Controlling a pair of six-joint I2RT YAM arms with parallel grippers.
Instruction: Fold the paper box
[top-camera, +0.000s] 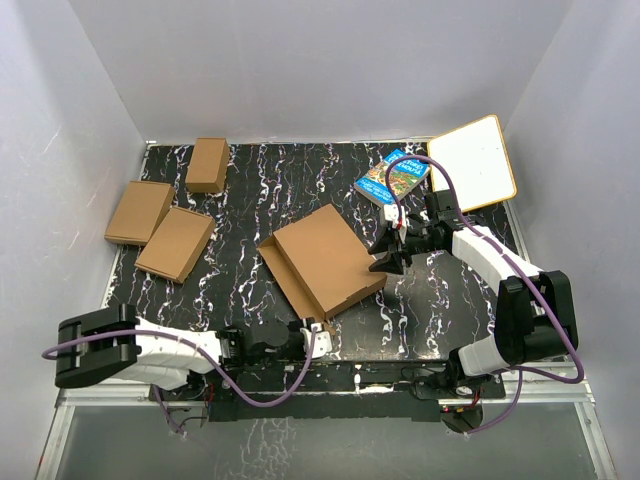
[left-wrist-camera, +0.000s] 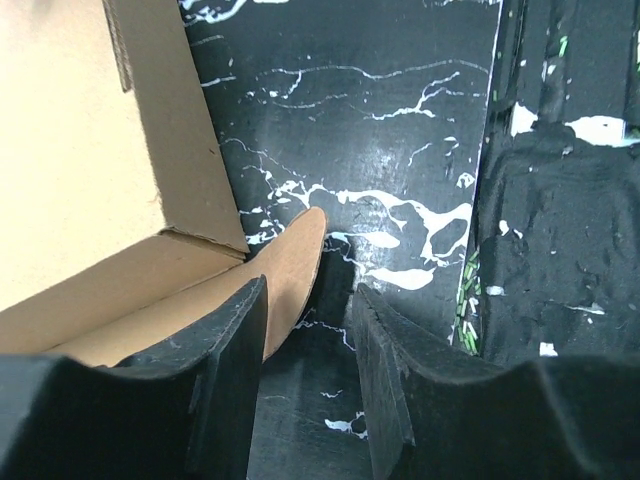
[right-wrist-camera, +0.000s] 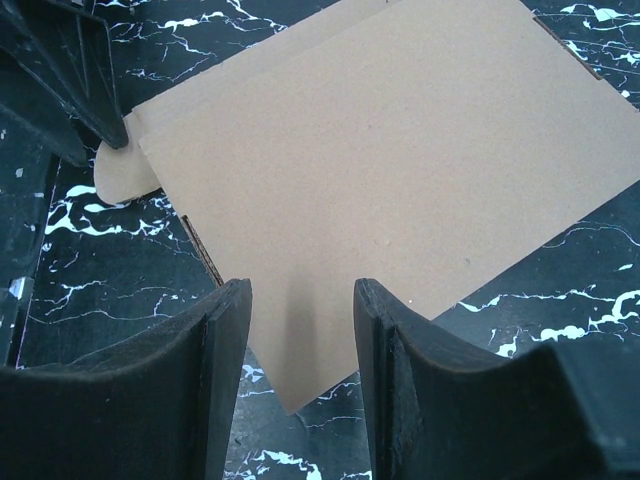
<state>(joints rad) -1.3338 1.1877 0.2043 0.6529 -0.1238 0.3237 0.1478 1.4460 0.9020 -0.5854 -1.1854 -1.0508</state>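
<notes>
Marbled table (top-camera: 250, 200): mid-fold, left gripper (left-wrist-camera: 310, 300), fingers parted, sits by a flap (left-wrist-camera: 295, 265) of the box (top-camera: 330, 262); right gripper (right-wrist-camera: 300, 300), also parted, hovers over its lid (right-wrist-camera: 400, 130). Next, likely: tuck that flap.

The paper box (top-camera: 325, 260) was matt brown corrugated cardboard. The tabletop (top-camera: 270, 180) was glossy black, white-veined like marble. At one o'clock the book (top-camera: 393, 177) had a smooth printed cover. On the right gripper (right-wrist-camera: 300, 290), the fingers (right-wrist-camera: 190, 380) looked matt, grainy black.

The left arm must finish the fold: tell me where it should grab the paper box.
Pinch the rounded tab at the paper box's near corner, coming from the near side. It juts out thin and flat, right before the left gripper.
</notes>
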